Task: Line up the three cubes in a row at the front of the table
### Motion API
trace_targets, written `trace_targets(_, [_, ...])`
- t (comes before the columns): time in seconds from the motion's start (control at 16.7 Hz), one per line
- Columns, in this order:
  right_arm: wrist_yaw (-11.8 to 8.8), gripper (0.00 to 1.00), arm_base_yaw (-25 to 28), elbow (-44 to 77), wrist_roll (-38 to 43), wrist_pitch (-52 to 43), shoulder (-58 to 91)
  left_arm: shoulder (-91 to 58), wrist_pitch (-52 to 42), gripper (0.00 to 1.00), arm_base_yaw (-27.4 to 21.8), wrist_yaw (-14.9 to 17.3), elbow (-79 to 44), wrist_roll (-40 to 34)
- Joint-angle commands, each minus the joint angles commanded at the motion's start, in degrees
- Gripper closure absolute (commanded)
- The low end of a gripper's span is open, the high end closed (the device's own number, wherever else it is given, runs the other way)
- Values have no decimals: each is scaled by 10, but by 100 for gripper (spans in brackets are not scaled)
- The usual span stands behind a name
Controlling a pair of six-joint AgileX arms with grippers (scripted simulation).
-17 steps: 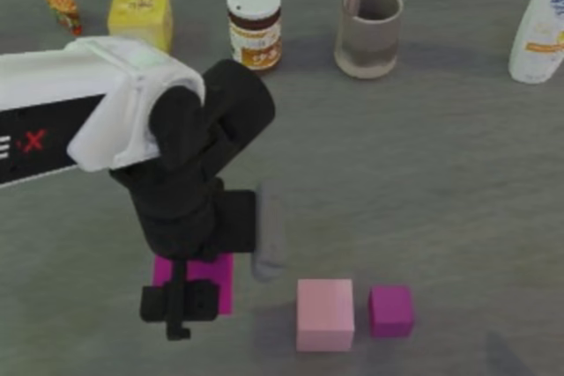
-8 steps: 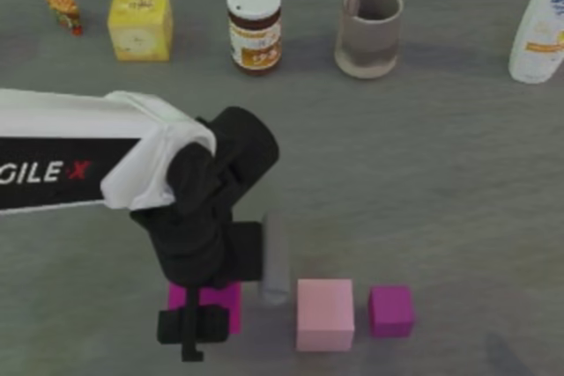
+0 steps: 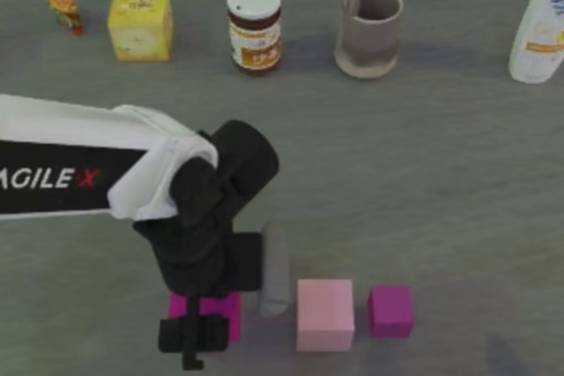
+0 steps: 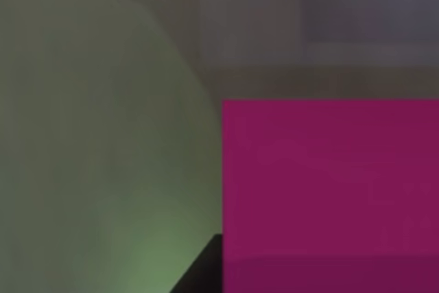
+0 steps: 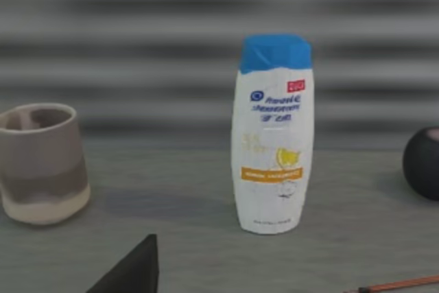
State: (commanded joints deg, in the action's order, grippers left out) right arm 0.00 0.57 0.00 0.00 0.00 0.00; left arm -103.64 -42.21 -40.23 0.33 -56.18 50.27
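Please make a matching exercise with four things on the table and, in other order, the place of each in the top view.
Things:
1. pale pink cube
2. small purple-magenta cube
3. bright magenta cube
4. white shampoo bottle with blue cap

Places:
A. under the left gripper
B. back right corner
C. middle of the front row
D. right end of the front row

Pairs: 1-C, 2-D, 3-A, 4-B

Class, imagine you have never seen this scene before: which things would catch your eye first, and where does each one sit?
The big white and black left arm dominates, reaching in from the table's left with the left gripper down over the bright magenta cube at the front. Beside it sit the pale pink cube and the small purple cube. Along the back edge, the shampoo bottle stands at far right.
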Motion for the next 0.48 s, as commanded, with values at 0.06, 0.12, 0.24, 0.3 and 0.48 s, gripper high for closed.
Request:
trace_targets(0.06, [0,0,0,0,0,0,0,0,0,77,0,0,0,0])
trace_targets(0.12, [0,0,0,0,0,0,0,0,0,70,0,0,0,0])
trace_targets(0.24, [0,0,0,0,0,0,0,0,0,55,0,0,0,0])
trace_targets(0.3, [0,0,0,0,0,0,0,0,0,47,0,0,0,0])
trace_targets(0.48, [0,0,0,0,0,0,0,0,0,25,0,0,0,0])
